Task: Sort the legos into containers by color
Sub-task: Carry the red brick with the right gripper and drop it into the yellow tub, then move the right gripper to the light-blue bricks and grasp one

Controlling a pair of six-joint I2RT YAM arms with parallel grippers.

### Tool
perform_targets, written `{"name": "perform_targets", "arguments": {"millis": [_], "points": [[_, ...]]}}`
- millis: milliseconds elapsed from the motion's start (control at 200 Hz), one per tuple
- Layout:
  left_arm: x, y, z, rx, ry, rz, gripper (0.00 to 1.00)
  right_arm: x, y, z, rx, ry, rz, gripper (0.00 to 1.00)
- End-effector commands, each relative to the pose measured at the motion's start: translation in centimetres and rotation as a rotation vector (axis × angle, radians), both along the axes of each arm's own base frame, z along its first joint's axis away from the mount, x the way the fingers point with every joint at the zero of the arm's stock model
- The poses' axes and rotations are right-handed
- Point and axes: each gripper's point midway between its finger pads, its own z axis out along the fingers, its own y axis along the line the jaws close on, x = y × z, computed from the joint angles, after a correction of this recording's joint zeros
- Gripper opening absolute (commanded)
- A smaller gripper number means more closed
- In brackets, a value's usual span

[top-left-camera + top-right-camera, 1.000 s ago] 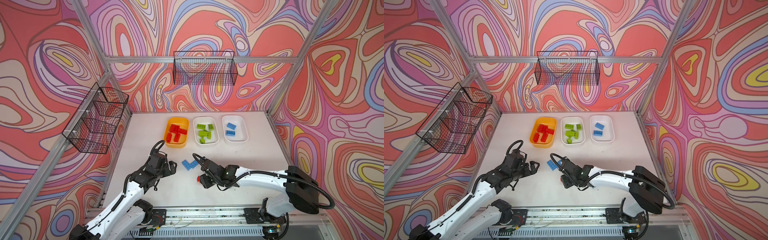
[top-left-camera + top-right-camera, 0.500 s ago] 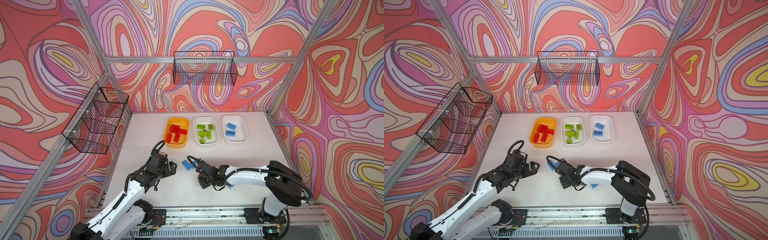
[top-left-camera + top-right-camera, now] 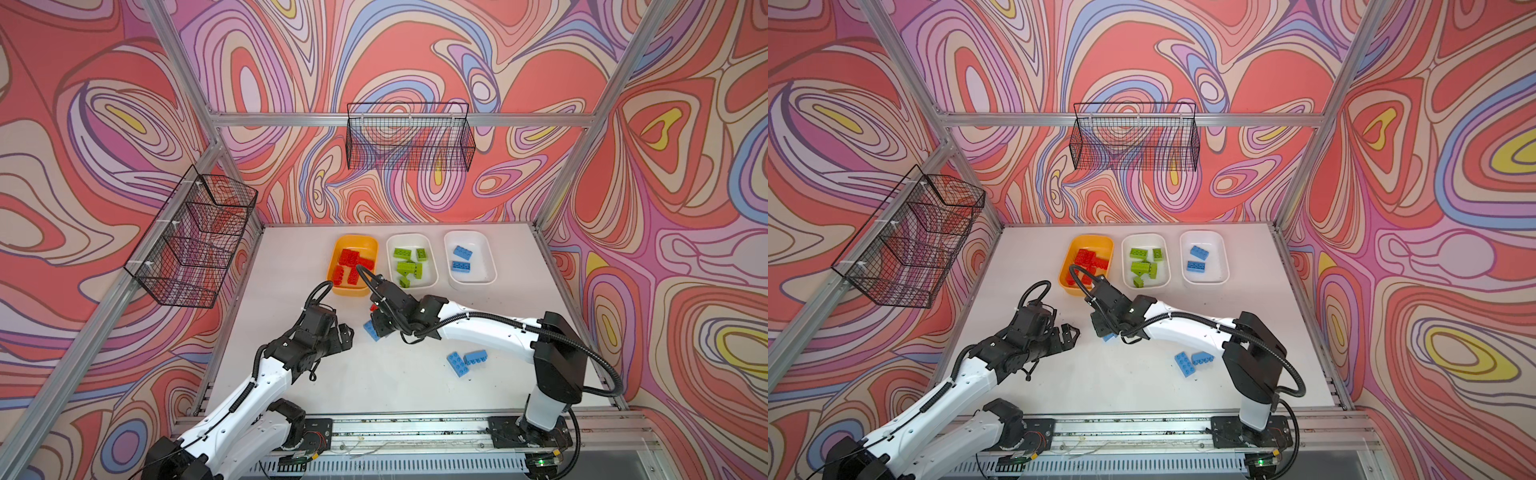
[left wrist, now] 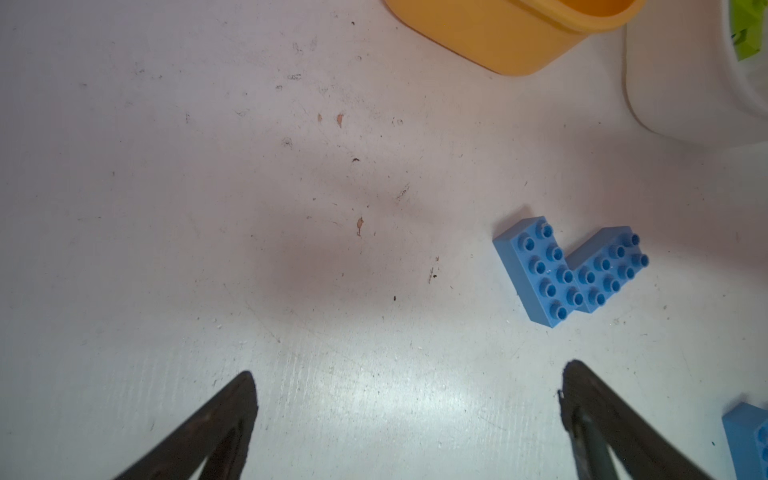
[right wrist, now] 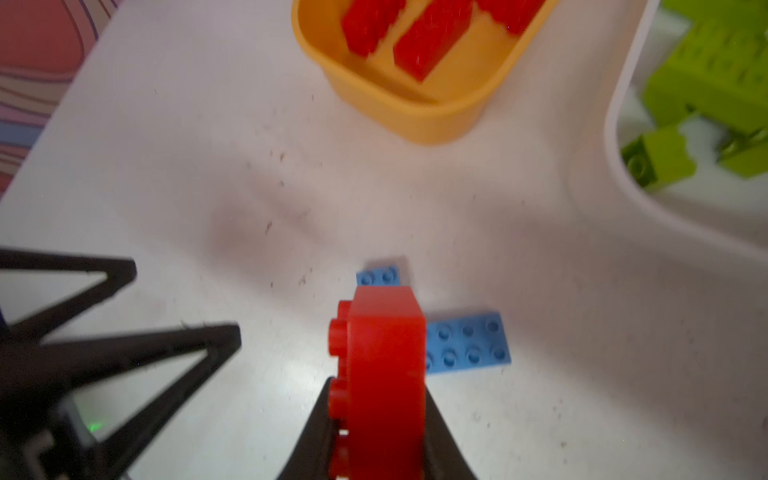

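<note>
With the right end effector (image 5: 380, 409) clamped on a red brick (image 5: 384, 332) above the counter (image 5: 208, 145), the carry seems in hand: next, reach to the orange tub (image 5: 415, 120) just ahead and release (the left end effector (image 4: 409, 370) hovers wide and empty beside it).

You're in a robotics lab test cell: a white tabletop (image 3: 395, 386) boxed by an aluminium frame (image 3: 291, 119), swirl-patterned panels (image 3: 374, 50) behind and beside it, black wire mesh baskets (image 3: 409, 137) hung above it, two white robot arms (image 3: 490, 328) mounted on a rail (image 3: 415, 428) along its near edge.
</note>
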Motion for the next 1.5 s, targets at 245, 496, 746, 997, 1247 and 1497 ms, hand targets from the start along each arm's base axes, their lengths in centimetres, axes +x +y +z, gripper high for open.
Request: {"name": "perform_targets", "arguments": {"millis": [245,496,746,997,1247,1497], "points": [[1.4,-0.7,-0.3,0.006,0.0,-0.005,1.0,13.0,5.0,0.5,0.019,-0.083,0.039,0.15],[1.9,-0.9,-0.9,0.033,0.04,-0.017,1.0,19.1,6.8,-1.9,0.118,-0.071,0.025,0.34],[2.5,-1.3,-0.1,0.026,0.034,-0.019,1.0,19.3,6.8,3.8,0.219,-0.16,0.067,0.73],[3.1,-2.5,0.5,-0.019,0.025,-0.047,1.0,16.7,2.8,9.4,0.199,-0.231,0.017,0.74],[3.9,-4.0,0.4,0.001,0.055,-0.095,0.99,10.0,-6.4,8.5,0.123,-0.222,-0.115,0.78],[4.0,-8.0,0.9,0.039,0.029,-0.175,0.99,1.6,-16.8,3.2,0.02,-0.114,-0.3,0.8]]}}
